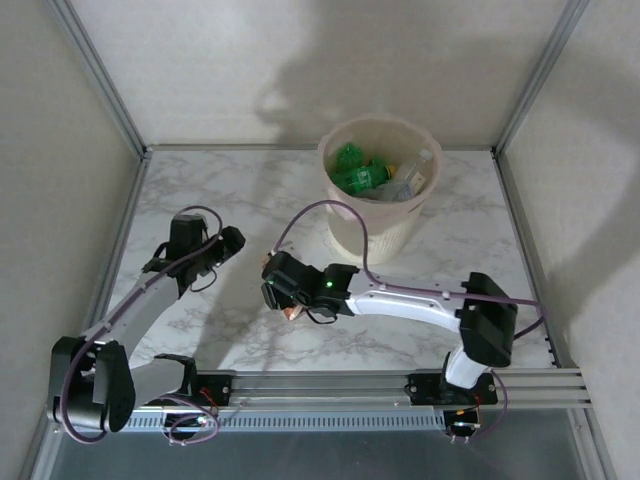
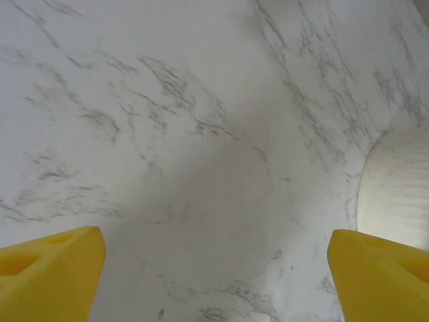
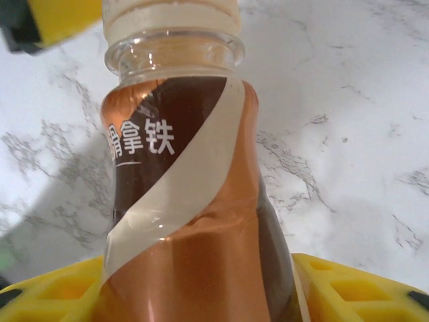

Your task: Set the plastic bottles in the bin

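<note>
Marble tabletop (image 1: 230,200), white with grey veins. Round peach-cream wastebasket (image 1: 400,225) at the far side, green and clear plastic bottles (image 1: 358,172) lying inside. Copper-orange labelled plastic bottle (image 3: 188,201) near the table's middle, outside the wastebasket, pinched by right gripper (image 1: 283,300). Left gripper (image 2: 214,275) spread wide over bare marble.

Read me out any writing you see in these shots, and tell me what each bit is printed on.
"拿铁": white characters on the dark brown band of the copper-orange bottle in the right wrist view; the character just before them is partly cut off and not readable.
Labels on the green bottles in the bin: too small to read.
</note>
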You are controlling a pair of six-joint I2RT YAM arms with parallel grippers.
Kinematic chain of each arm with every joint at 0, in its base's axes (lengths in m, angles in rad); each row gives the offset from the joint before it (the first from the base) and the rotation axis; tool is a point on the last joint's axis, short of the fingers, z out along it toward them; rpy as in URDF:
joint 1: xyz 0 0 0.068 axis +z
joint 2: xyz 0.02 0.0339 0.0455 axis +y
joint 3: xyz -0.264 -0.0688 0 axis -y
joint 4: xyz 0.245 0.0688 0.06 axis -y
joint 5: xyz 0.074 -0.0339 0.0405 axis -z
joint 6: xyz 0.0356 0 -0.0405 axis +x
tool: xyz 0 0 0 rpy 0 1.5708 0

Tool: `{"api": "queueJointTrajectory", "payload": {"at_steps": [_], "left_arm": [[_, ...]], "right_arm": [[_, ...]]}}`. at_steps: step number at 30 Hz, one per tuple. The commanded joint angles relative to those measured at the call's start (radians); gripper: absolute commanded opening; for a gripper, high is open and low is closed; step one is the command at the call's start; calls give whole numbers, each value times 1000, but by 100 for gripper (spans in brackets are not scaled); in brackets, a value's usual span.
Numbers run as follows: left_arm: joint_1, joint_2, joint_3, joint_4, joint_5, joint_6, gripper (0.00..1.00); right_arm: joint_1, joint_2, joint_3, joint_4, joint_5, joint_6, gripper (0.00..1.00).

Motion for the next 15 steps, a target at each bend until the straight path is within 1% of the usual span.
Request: {"api": "queueJointTrajectory", "payload": {"at_steps": [1, 6, 10, 15], "left_arm": [[-31, 19, 38, 48, 14, 6, 86], [-35, 28, 32, 48, 15, 25, 86], [-36, 32, 23, 63, 23, 20, 86], [-38, 41, 26, 67, 30, 20, 85]], "right_arm": [[14, -87, -16, -47, 80, 99, 51], [14, -158, 32, -90, 120, 119, 51], [13, -170, 146, -156, 156, 105, 51], [2, -196, 242, -198, 190, 86, 52]]}}
